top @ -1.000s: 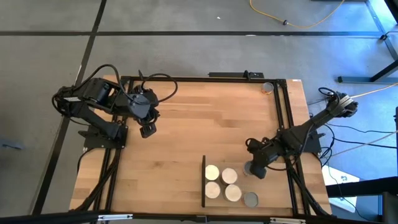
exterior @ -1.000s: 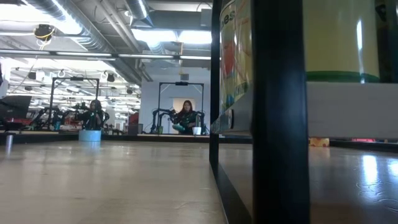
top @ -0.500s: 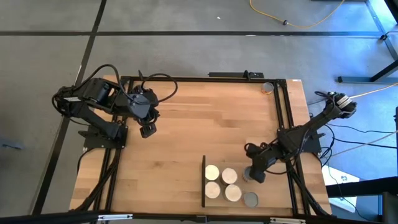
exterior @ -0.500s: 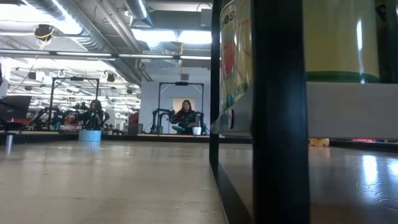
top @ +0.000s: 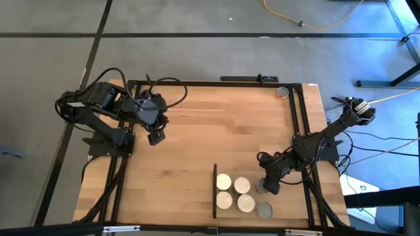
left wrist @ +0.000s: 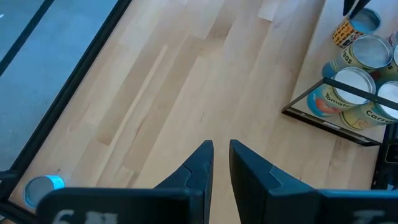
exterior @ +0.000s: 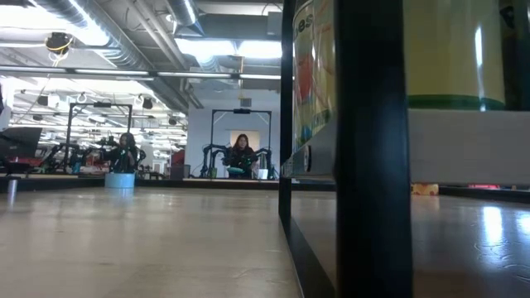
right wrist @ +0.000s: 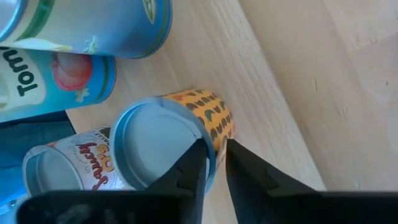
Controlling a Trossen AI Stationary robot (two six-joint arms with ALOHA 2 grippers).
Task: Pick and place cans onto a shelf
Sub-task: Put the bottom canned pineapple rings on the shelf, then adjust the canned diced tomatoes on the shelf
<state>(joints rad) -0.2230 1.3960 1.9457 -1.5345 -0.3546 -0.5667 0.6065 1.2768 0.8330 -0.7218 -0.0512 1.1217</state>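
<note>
Cans [top: 234,192] mostly stood on the shelf [top: 216,190], the right gripper [top: 270,186] loosening narrowly parted fingers around an orange-patterned can [right wrist: 180,134] there, one can [top: 282,92] left across the counter, left gripper [top: 155,137] idle, slightly parted

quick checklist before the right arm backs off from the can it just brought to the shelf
1. Orange patterned can standing upright by the shelf: ok.
2. Right gripper let go of it: cannot tell; the fingers sit close at its rim.
3. Four pale-topped cans upright on the shelf: ok.
4. Grey-topped can next to them upright: ok.
5. Left gripper parked far from the shelf, holding nothing: ok.
6. More cans to fetch: not ok, one can sits at the table's far corner.
</note>
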